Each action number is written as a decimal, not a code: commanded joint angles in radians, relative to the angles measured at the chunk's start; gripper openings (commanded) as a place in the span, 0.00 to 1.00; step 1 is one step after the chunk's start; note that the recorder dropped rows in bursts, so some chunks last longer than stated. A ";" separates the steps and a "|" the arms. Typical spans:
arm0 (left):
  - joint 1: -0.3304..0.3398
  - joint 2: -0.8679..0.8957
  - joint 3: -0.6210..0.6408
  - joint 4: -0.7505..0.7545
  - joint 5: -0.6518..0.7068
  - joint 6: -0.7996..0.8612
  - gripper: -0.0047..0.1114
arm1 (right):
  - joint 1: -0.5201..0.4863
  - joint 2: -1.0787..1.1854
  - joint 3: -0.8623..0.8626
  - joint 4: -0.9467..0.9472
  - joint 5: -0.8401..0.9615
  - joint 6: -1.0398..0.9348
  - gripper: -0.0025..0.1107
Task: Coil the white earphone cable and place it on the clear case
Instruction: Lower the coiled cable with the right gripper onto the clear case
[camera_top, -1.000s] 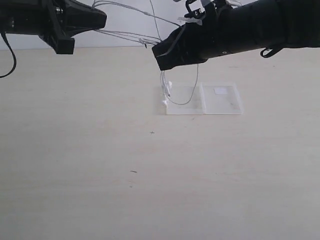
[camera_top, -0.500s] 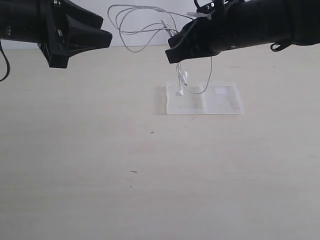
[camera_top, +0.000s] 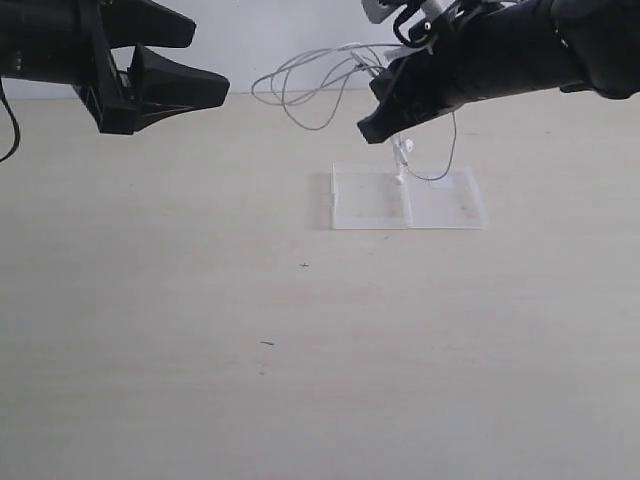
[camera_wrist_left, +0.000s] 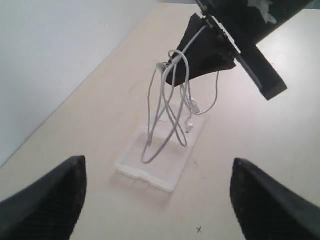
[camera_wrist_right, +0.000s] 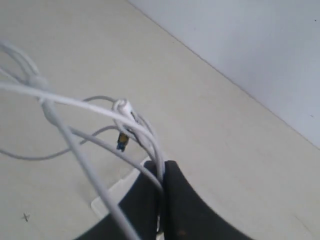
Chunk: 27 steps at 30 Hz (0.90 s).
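Right gripper (camera_top: 369, 132) with earphone cable (camera_wrist_right: 122, 106) above clear case (camera_top: 368, 203)

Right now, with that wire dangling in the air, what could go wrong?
The white earphone cable hangs in loose loops from the right end effector; released, they could spring apart and slide off the clear case. Some loops reach sideways past the case and might land on the table. The open left end effector steadies nothing.

Lab-like bench: bare pale wood table (camera_top: 200, 380), plain white wall (camera_wrist_left: 50, 50)
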 joint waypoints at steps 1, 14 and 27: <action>0.002 -0.004 0.003 -0.006 0.018 -0.001 0.69 | -0.003 0.014 0.000 -0.123 -0.013 0.037 0.02; 0.002 -0.004 0.003 -0.070 0.030 -0.001 0.69 | -0.003 0.014 0.000 -0.262 -0.064 0.124 0.02; 0.002 -0.004 0.003 -0.095 0.024 -0.011 0.69 | -0.112 0.098 0.000 -0.264 -0.077 0.122 0.02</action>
